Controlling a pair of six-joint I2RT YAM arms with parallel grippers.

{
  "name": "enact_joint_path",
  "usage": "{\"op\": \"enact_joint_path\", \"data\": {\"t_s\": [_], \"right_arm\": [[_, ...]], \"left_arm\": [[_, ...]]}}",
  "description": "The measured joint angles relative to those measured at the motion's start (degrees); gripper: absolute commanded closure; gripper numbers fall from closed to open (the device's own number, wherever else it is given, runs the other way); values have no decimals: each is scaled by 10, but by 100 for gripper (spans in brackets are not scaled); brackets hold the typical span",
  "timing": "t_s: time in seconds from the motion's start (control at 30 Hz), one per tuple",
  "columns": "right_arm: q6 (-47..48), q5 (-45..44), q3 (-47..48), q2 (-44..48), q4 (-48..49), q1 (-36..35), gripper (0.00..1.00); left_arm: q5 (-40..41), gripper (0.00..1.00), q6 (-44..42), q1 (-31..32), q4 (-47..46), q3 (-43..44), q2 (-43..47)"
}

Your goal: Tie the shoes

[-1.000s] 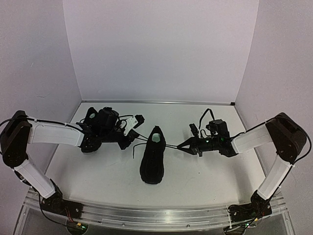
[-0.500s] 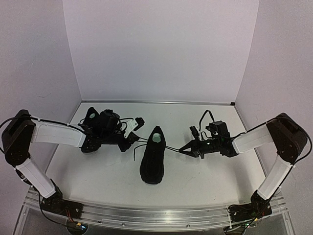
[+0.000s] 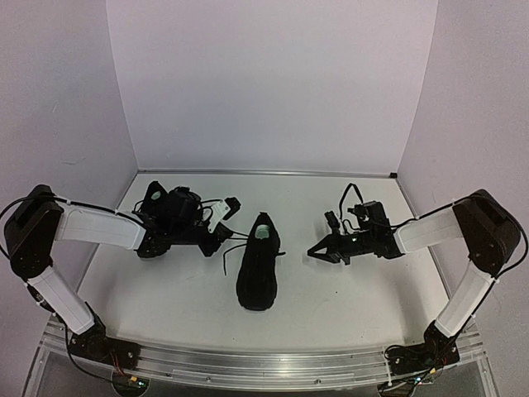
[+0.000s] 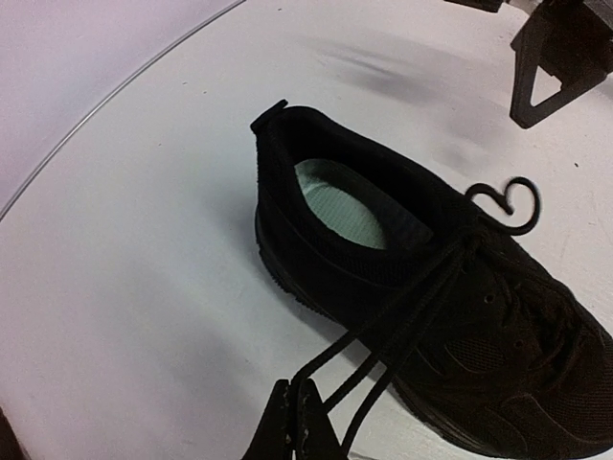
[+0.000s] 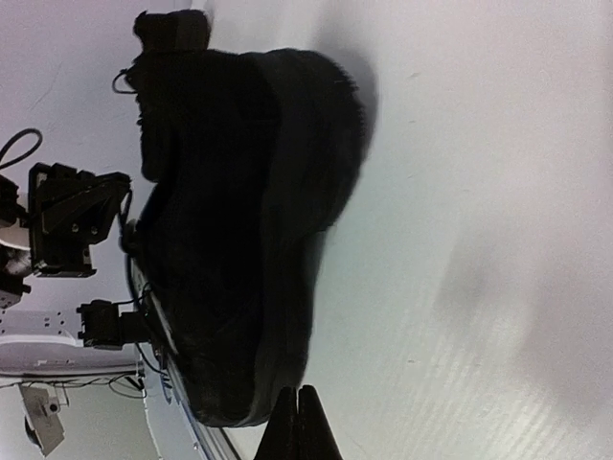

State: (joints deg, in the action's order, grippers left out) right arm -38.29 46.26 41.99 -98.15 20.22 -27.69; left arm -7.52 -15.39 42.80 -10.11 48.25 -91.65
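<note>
- The scene is lit brightly and evenly from above; the white counter (image 3: 331, 289) is rendered without harsh glare.
- Only soft, short shadows are cast beside the shoe (image 3: 258, 263).
- Straight edges are bowed toward the overhead view's borders.
- In the right wrist view, the shoe is blurred and its black detail is lost.

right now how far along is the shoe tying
Done: nothing, no bow on the centre matte black lace-up sneaker. In hand: left gripper shut on its thin black lace; right gripper shut, seemingly empty. Left: the knot, then the second black sneaker by the left arm.
</note>
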Motion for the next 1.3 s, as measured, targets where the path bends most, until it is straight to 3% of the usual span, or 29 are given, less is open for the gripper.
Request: {"op": "enact_joint_path", "data": {"t_s": [0.3,0.5,0.63,0.83,1.13,1.3], "right_arm": [[11,-34,-5,0,-51,25,100],[34,6,14,0,-66,25,62],[51,33,70,-3,-76,22,54],[41,53,141,-54,-58,1,55],[-1,70,148,-114,-32,-63,55],[-21,78,147,-119,-2,-69,63]], "left_arm": [[45,100,21,-9,9,-13,19],[0,100,18,-9,7,-13,20],[-18,100,17,-9,6,-12,18],[-28,100,15,-8,7,-5,4],[-29,100,5,-7,10,2,3],[-28,100,4,-7,10,2,3]]}}
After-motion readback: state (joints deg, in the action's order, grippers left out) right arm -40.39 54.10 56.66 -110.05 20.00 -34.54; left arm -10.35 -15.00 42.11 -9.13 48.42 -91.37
